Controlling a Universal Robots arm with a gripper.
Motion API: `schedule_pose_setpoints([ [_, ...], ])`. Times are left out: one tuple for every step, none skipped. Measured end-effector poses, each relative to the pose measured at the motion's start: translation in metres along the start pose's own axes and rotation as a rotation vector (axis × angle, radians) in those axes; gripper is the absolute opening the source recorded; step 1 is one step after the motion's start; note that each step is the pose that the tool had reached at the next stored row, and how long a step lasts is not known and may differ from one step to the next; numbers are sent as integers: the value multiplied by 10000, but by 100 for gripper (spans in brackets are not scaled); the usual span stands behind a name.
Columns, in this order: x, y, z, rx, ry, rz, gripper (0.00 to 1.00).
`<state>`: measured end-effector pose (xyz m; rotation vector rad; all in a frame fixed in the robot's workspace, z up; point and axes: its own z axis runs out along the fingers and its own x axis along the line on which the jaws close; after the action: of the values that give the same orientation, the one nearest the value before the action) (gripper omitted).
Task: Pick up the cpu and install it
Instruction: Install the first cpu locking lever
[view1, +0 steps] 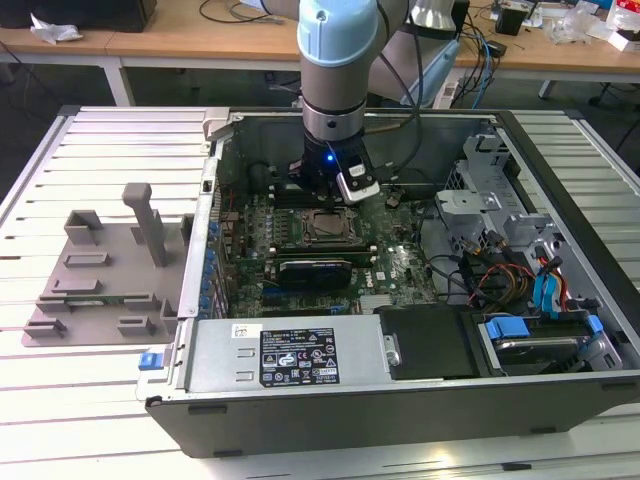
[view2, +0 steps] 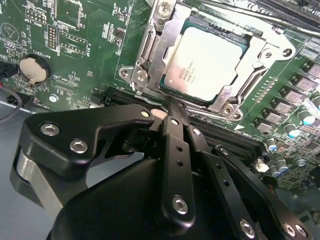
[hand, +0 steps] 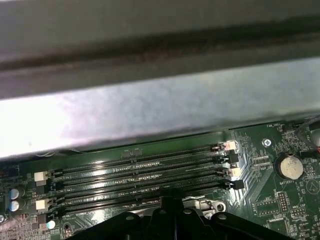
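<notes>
The cpu (view2: 207, 62), a square chip with a silvery-beige top plate, lies flat inside the metal socket frame (view2: 150, 50) on the green motherboard in the second wrist view. My gripper (view2: 172, 106) is shut with nothing between its fingers. Its tip hovers at the socket frame's near edge, just beside the cpu. In the exterior view the gripper (view1: 333, 195) hangs inside the open computer case, just behind the socket (view1: 328, 228) at the board's middle.
Empty memory slots (hand: 145, 175) run beside the socket, with the case wall (hand: 150, 100) close behind them. A coin battery (view2: 34, 69) sits on the board. A grey plastic fixture (view1: 100, 270) stands on the slatted table at the exterior view's left. Power supply (view1: 290, 355) and drive bays (view1: 540, 330) line the case front.
</notes>
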<state>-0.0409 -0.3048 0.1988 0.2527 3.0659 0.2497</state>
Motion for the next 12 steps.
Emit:
schedule_pose_setpoints([
  [0,-1,0,5,-2,8,11],
  [0,-1,0,4,-3,9,11],
  [-2,6,-48,8,-2,9,11],
  [-4,11,-70,3,-2,8,11],
  [-5,15,-91,3,-3,8,11],
  [-5,15,-91,2,-4,8,11],
  [-5,15,-92,2,-4,9,11],
  [-5,15,-92,2,-3,8,11],
  [-5,15,-92,3,-3,8,11],
  [-5,15,-93,4,-3,8,11],
  [-5,15,-93,3,-3,9,11],
  [-5,15,-93,4,-2,8,11],
])
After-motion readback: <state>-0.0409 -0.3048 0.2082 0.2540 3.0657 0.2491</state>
